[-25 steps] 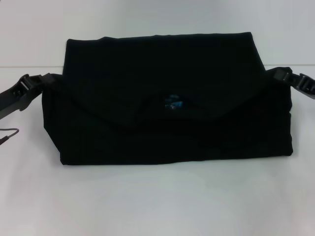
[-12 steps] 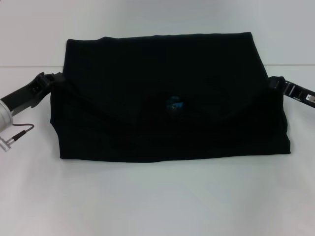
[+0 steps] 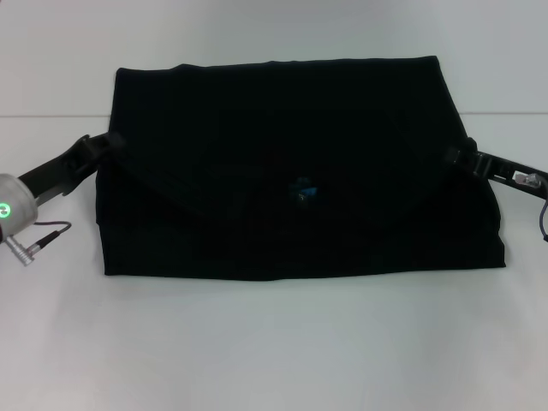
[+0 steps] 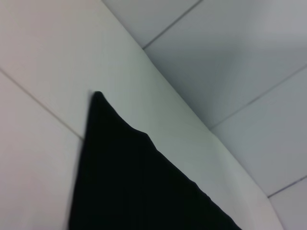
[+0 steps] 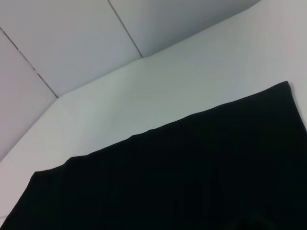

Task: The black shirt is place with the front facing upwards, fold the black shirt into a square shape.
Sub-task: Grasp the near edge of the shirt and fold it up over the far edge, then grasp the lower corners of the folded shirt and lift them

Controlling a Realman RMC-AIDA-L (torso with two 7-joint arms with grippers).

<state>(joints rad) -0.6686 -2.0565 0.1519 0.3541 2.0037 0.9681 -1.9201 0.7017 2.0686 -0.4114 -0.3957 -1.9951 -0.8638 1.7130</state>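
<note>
Black shirt point(image 3: 291, 163) folded into a wide rectangle at the centre of the white table point(image 3: 274, 342), a small blue neck mark point(image 3: 303, 190) showing. Head view — left gripper point(image 3: 110, 141) at the cloth's left edge, right gripper point(image 3: 455, 157) at its right edge; whether either pinches the cloth cannot be told. Left wrist view — one pointed shirt corner on the table. Right wrist view — the shirt's far edge against the table.
</note>
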